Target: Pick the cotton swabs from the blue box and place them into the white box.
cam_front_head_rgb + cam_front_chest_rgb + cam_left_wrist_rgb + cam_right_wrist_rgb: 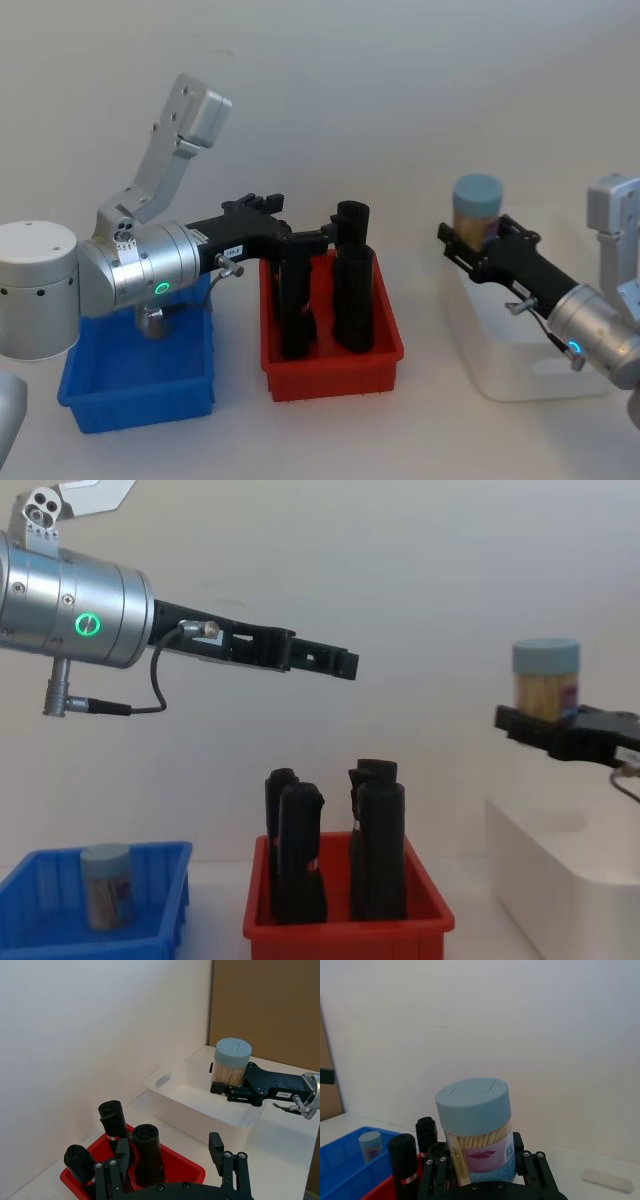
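1. Jar of cotton swabs: small clear cylinder packed with pale tan sticks, grey-blue round lid, printed label on the side. Held upright in the air over the white box, clear of its rim.
2. Right gripper: black, two-fingered, on a silver wrist. Reaches in from the right; fingers clamped on the jar's lower half, lid standing free above them.
3. White box: plain white rectangular plastic container with smooth sides. Sits on the right of the white table, well apart from the blue box.
4. Blue box: low bright-blue plastic open-top bin with a rim. Sits on the left, just beside the red bin.
5. Second swab jar: same clear body and grey-blue lid. Stands upright inside the blue box, towards its back.
6. Left gripper: black, two-fingered, roughly level. Hangs high above the red bin; fingers spread apart with nothing between them.
7. Red bin: low red plastic open-top bin between the blue box and the white box. Holds tall black cylinders, all upright and close together.
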Controlling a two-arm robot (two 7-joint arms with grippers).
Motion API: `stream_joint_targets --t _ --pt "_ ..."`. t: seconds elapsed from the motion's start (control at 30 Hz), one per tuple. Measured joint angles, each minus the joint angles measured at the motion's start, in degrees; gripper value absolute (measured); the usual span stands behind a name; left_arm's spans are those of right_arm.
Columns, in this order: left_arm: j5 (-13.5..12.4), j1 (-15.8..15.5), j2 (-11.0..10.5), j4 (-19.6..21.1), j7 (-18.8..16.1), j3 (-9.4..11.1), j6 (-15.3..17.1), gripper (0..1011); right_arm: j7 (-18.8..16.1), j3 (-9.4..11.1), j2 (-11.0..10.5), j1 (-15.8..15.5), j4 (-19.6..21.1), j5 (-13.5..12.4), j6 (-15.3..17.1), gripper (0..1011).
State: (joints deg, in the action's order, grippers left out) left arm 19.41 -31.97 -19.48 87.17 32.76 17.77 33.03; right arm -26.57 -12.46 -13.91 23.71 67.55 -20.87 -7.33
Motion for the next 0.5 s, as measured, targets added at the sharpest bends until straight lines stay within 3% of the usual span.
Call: stream_joint_targets --t 0.5 --pt "0.0 0.0 0.0 0.0 0.0 0.0 0.0 1004 10.3 3.3 -3.3 -5.1 4.3 -1.6 0.5 648"
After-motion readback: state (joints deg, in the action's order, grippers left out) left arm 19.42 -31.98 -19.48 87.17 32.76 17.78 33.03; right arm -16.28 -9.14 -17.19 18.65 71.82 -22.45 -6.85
